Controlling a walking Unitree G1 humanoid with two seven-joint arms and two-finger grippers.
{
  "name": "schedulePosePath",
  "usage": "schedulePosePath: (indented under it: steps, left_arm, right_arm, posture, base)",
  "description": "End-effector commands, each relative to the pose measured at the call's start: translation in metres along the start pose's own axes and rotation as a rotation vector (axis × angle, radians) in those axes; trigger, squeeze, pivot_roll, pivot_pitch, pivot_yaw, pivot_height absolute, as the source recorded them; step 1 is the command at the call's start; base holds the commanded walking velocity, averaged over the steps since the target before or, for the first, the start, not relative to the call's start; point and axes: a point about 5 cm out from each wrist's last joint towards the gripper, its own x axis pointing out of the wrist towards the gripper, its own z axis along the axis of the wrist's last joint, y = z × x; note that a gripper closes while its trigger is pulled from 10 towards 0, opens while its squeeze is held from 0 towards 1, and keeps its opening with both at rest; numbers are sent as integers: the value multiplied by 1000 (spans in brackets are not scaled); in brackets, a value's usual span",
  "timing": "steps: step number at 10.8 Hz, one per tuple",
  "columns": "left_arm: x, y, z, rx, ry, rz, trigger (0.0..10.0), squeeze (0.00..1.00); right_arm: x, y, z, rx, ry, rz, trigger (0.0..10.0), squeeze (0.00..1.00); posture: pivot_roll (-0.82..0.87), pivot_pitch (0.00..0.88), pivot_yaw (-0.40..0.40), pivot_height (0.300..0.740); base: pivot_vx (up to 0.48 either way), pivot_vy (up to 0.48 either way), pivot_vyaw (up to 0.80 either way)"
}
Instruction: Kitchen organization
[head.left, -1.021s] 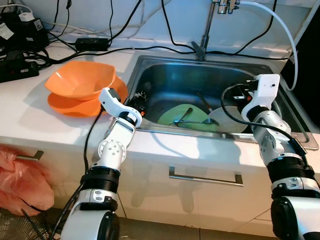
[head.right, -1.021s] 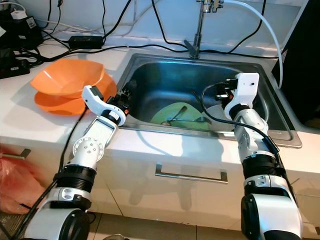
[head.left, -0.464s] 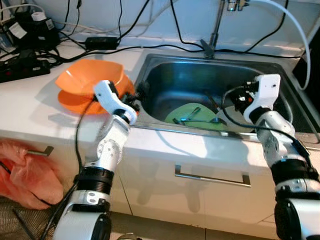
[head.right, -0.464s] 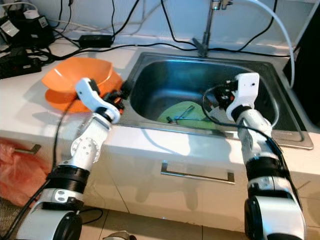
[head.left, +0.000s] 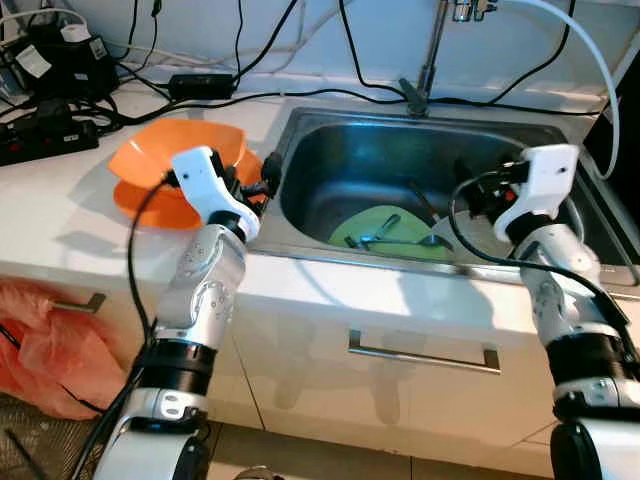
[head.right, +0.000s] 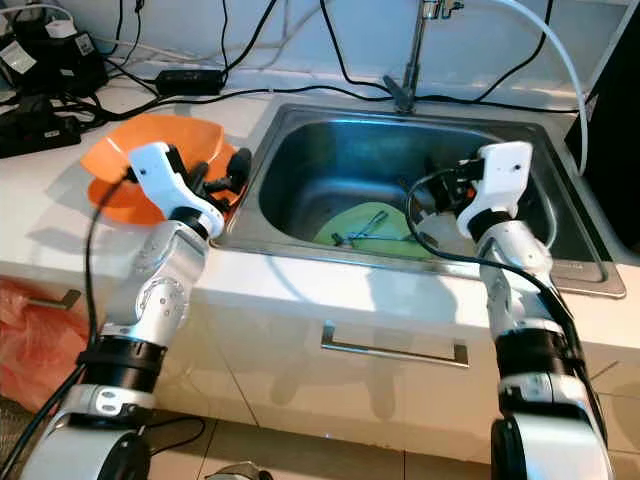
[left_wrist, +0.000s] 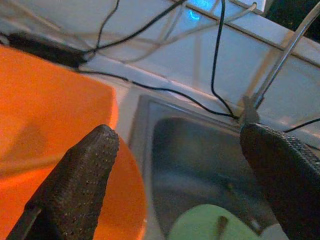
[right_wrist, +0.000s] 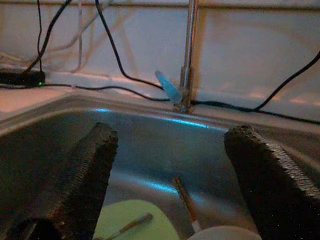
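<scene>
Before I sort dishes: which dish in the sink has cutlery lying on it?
The green plate on the sink floor; the white plate beside it carries none.

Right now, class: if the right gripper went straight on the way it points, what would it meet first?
Probably the sink's back wall below the faucet; the right gripper is open, passing over the white plate. Depth is unclear.

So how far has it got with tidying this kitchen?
Little looks done. An orange bowl sits on an orange plate on the counter. Both pincers are open and empty: the left pincer beside the bowl, the right pincer over the sink. Left: the green plate and utensils in the sink.
</scene>
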Motion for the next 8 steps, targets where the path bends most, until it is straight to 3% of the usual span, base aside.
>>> schedulePosePath:
  steps: [1,4,8]
  left_arm:
    - [-25,-56,41,799,-370,-276,10000,0]
    - [-25,-53,42,788,-369,-263,10000,0]
    - [-23,-58,41,759,-358,-267,10000,0]
  right_arm:
    - [-2,-5,10,-7,-31,-20,10000,1000]
    - [-9,-9,18,8,-57,-46,10000,1000]
    - [-17,-1,18,17,-55,-39,10000,1000]
  posture:
    - [112,11,45,740]
    - [100,8,45,740]
    - [91,12,45,740]
  base:
    - [0,0,0]
    - [0,0,0]
    - [-296,-316,0]
